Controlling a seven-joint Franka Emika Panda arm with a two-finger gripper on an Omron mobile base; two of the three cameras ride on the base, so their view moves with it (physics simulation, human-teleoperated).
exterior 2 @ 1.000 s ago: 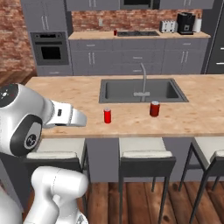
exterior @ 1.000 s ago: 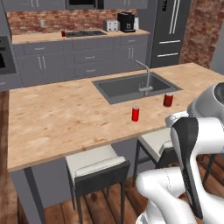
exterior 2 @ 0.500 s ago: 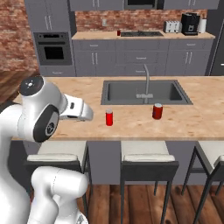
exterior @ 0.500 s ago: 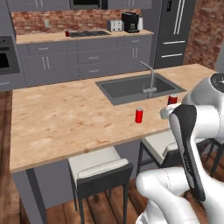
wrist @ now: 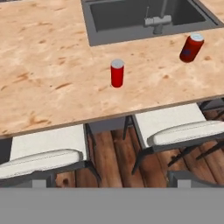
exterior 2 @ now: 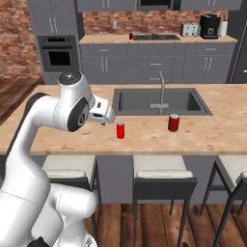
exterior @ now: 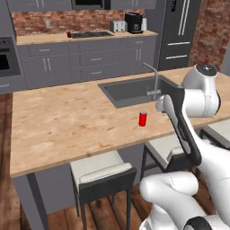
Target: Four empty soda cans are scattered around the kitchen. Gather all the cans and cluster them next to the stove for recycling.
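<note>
No readable lettering on the near soda can point(wrist: 117, 73); a second can point(wrist: 191, 47) stands beyond the open-jawed gripper point(exterior 2: 107, 115), while a third can point(exterior 2: 130, 36) sits beside the stove point(exterior 2: 155, 37).

text: none legible | soda cans point(wrist: 117, 73): label mark unreadable

My arm point(exterior 2: 53, 106) looks like glossy white plastic. Below it, a pale matt wooden counter point(wrist: 48, 83) holds shiny red metal cans point(wrist: 117, 73) and a dull grey sink point(exterior 2: 161, 101).
</note>
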